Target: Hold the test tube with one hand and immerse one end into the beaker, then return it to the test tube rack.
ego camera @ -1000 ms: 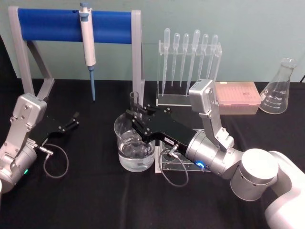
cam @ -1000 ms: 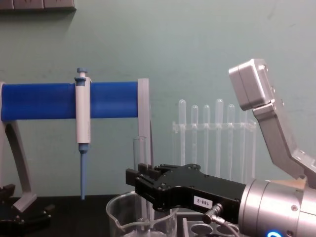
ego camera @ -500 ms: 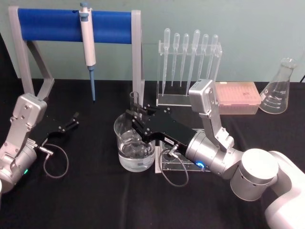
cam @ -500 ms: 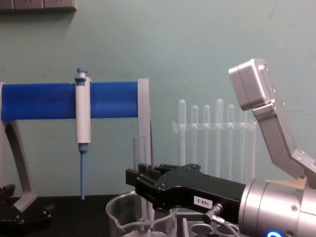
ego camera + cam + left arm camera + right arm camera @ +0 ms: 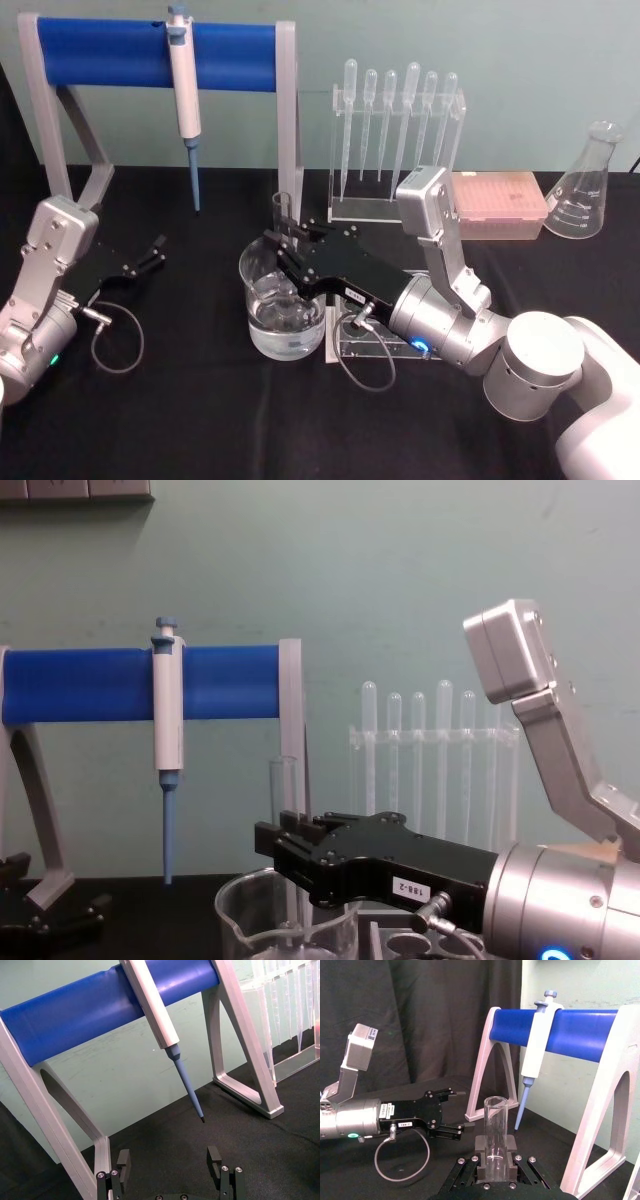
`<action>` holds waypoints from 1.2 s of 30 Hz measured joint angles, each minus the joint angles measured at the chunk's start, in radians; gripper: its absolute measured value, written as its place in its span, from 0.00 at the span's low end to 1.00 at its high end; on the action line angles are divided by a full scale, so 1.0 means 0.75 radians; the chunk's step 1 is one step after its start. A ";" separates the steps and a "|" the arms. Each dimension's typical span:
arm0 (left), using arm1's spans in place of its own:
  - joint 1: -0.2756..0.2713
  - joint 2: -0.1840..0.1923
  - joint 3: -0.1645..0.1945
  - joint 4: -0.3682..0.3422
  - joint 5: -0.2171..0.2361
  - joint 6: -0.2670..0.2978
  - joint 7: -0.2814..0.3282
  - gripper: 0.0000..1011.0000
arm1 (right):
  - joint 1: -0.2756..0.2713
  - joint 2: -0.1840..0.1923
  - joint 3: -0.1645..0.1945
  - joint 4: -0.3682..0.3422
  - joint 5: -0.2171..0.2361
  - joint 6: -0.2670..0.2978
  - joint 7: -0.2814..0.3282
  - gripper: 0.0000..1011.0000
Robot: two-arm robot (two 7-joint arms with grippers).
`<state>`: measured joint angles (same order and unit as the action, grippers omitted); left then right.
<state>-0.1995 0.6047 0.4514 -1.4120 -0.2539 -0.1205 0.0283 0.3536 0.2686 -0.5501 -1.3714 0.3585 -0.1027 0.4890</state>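
1. Nothing has shifted since the earlier frames. Your right gripper [image 5: 283, 245] stays over the beaker [image 5: 285, 325], jaws clenched on the test tube [image 5: 496, 1125].
2. The tube stands upright, its long axis vertical, with the open rim above the jaws and the lower end inside the beaker. I cannot tell whether it reaches the water.
3. The test tube rack [image 5: 350, 345] sits on the bench [image 5: 200, 420] just right of the beaker, beneath your right wrist. I judge you should lift straight up first, then carry it rightward.
4. Your left gripper [image 5: 169, 1157] is parked at the left, jaws spread and empty.
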 joint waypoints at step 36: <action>0.000 0.000 0.000 0.000 0.000 0.000 0.000 0.99 | 0.000 0.000 0.000 0.000 0.000 0.000 0.000 0.22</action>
<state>-0.1996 0.6047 0.4514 -1.4120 -0.2539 -0.1205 0.0283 0.3536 0.2686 -0.5501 -1.3715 0.3585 -0.1027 0.4890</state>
